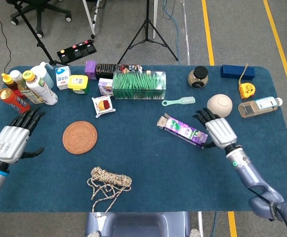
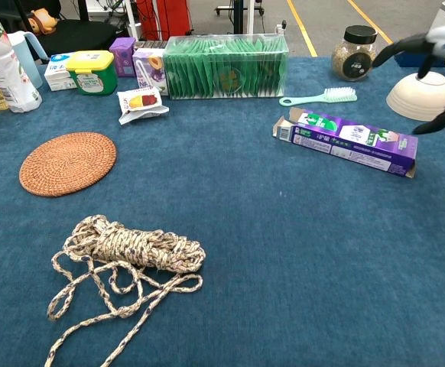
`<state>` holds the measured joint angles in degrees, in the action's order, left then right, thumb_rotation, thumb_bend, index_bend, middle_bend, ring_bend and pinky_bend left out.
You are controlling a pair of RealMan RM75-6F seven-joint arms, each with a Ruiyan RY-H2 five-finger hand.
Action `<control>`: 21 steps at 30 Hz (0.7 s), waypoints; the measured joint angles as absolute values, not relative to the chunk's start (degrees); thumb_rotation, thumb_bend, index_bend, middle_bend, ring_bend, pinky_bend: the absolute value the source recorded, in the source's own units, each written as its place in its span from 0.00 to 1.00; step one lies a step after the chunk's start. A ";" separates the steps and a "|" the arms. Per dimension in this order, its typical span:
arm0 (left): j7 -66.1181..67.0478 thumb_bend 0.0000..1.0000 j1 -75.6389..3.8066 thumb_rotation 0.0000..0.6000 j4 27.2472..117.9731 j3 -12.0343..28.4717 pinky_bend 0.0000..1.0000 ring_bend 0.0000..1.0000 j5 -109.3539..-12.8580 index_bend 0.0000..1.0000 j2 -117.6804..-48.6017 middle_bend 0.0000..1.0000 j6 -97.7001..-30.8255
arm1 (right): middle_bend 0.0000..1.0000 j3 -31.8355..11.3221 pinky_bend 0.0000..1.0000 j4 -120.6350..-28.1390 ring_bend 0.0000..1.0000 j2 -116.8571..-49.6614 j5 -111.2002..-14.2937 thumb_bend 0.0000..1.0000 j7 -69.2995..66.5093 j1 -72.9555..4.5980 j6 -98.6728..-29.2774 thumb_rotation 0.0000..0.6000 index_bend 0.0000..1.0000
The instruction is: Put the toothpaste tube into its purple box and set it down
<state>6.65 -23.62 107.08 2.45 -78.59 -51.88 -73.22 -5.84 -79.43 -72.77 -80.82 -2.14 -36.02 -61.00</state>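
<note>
One purple box (image 1: pixel 185 131) lies flat — two hands, left hand (image 1: pixel 9 142) and right hand (image 1: pixel 219 131), spread, seemingly empty.

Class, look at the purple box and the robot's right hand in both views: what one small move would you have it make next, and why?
Probably draw the right hand further back and rest. The purple box lies flat on the table, its left-end flap open, and the hand is open and apart from it, holding nothing. No loose tube shows, though the pictures cannot confirm it is inside.
</note>
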 measured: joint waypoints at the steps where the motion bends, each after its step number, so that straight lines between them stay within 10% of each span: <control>1: 4.94 0.14 -22.42 1.00 106.20 1.86 0.15 0.00 -79.42 0.00 -51.84 0.00 -74.34 | 0.10 -5.77 0.25 -80.05 0.05 -72.10 -81.08 0.00 -2.06 -35.23 -62.39 1.00 0.15; 21: -18.34 0.11 -4.36 1.00 84.60 -4.46 0.15 0.00 -89.02 0.00 -58.22 0.00 -92.85 | 0.07 -2.23 0.22 -86.12 0.02 -61.53 -86.87 0.00 -0.52 -17.77 -84.90 1.00 0.14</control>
<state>-18.34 -4.36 84.60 -4.46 -89.02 -58.22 -92.85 -2.23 -86.12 -61.53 -86.87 -0.52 -17.77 -84.90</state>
